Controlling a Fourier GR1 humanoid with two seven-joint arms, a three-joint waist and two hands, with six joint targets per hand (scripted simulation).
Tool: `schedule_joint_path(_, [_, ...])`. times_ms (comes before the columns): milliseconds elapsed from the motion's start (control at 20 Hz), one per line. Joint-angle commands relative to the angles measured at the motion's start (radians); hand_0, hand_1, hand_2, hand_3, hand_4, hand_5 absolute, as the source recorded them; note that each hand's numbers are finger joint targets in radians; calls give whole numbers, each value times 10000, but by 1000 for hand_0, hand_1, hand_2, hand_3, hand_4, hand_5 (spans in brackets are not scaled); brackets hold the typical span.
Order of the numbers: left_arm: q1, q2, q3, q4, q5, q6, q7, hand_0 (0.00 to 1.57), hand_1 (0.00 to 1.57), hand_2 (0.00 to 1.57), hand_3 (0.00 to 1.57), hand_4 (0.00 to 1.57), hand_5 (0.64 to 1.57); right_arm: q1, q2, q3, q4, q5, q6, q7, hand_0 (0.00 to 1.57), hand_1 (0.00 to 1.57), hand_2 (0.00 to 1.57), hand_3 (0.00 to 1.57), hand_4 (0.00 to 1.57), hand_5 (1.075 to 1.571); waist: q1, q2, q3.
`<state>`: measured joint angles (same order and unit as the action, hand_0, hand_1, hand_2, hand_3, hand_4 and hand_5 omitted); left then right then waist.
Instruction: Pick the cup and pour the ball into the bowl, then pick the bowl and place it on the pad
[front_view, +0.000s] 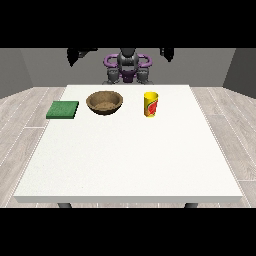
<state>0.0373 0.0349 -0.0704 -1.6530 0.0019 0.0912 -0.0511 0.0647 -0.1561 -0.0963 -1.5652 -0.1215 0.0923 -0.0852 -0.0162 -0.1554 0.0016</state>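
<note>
A yellow cup (151, 104) with a red and green mark stands upright on the white table (130, 155), right of centre near the far edge. I cannot see a ball inside it. A brown bowl (104, 102) sits to its left, with nothing showing in it. A flat green pad (63, 109) lies at the table's left edge. Both hands are raised high beside the robot, well above and behind the table: the hand at the view's left (76, 54) and the hand at the view's right (167, 53). Neither touches anything.
The robot's torso (127, 67) stands behind the table's far edge. Grey wood floor surrounds the table, and the broad white near half of the tabletop lies between the objects and the camera.
</note>
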Motion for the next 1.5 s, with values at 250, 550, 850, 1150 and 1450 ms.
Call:
schedule_joint_path(250, [-376, -344, -1238, 976, 156, 1624, -2258, 0, 0, 0, 0, 0, 1467, -414, -107, -703, 1902, -408, 1209, -2727, 0, 0, 0, 0, 0, 1558, 14, 1624, -16])
schedule_joint_path(550, [-2101, 84, 656, 2657, 366, 794, -3395, 0, 0, 0, 0, 0, 1457, -1251, -230, -854, 2687, -502, 1615, -3526, 0, 0, 0, 0, 0, 1558, -247, 2602, -17])
schedule_joint_path(850, [-3536, -61, 909, 3576, 309, 1069, -3803, 0, 0, 0, 0, 0, 1448, -2828, -982, -1815, 4361, -996, 2221, -4802, 0, 0, 0, 0, 0, 1552, -159, 4083, -12])
schedule_joint_path(1150, [-5124, 797, 2014, 4860, 592, 968, -4077, 0, 0, 0, 0, 0, 1428, -3183, -791, -1592, 5372, -506, 2249, -5967, 0, 0, 0, 0, 0, 1547, -430, 4823, -11])
schedule_joint_path(1450, [-5454, 833, 2595, 7092, 760, 744, -6071, 0, 0, 0, 0, 0, 1410, -3422, -627, -1351, 5661, -260, 2228, -6470, 0, 0, 0, 0, 0, 1547, -747, 5110, -18])
